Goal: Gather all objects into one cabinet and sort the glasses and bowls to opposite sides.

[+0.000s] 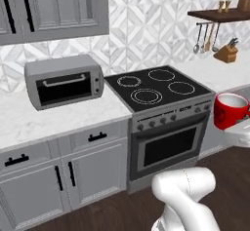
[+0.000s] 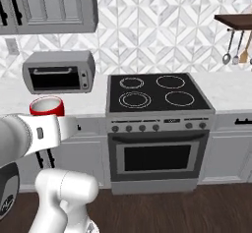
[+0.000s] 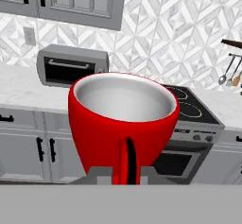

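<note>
I hold the red mug with white inside (image 3: 120, 119) up in the air, upright, its handle turned toward the hand camera. My gripper (image 3: 125, 175) is shut on it at the handle side. The base views show the mug (image 1: 231, 109) (image 2: 47, 106) in front of the counter, well below the grey wall cabinets (image 1: 58, 8) (image 2: 49, 6) with long black bar handles at the upper left. Their doors are closed. The red tumbler, the beige cup and the black bowl are out of view.
A grey toaster oven (image 1: 63, 81) stands on the marble counter (image 1: 63, 115) left of the black stove (image 1: 156, 91). A wooden shelf (image 1: 219, 14) with hanging utensils and a knife block (image 1: 226, 53) sit at the right. Grey base cabinets (image 1: 44, 176) line the dark floor.
</note>
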Motion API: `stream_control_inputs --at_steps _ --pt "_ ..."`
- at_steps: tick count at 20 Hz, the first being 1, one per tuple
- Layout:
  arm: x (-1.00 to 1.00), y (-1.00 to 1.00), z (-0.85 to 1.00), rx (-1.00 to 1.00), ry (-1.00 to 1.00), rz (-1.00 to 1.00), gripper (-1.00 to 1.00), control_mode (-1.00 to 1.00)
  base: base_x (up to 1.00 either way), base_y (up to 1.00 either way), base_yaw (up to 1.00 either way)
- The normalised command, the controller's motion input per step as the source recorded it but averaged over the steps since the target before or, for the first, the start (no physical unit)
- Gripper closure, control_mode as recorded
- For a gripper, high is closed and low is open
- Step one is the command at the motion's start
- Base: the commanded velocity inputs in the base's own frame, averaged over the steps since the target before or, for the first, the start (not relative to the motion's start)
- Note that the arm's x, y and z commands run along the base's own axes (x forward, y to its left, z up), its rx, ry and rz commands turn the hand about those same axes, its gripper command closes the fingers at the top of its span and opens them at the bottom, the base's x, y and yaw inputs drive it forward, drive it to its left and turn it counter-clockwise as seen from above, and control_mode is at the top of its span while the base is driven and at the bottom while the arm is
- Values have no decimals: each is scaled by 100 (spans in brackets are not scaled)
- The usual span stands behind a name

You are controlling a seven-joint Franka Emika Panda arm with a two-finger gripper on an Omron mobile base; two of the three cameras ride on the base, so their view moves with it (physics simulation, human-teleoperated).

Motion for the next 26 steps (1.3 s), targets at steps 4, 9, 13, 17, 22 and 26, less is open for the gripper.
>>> stream_control_inputs --at_steps 4,9,13,17,22,26 --pt "0 0 0 0 0 0 100 100 -28 100 -23" --pt "0 0 0 0 0 0 100 100 -36 100 -22" --pt "0 0 0 0 0 0 100 100 -45 100 -23" --pt "0 0 0 0 0 0 100 100 -51 100 -23" --pt "0 0 0 0 0 0 100 100 -52 99 -22" --pt "0 0 0 0 0 0 100 100 -58 100 -21"
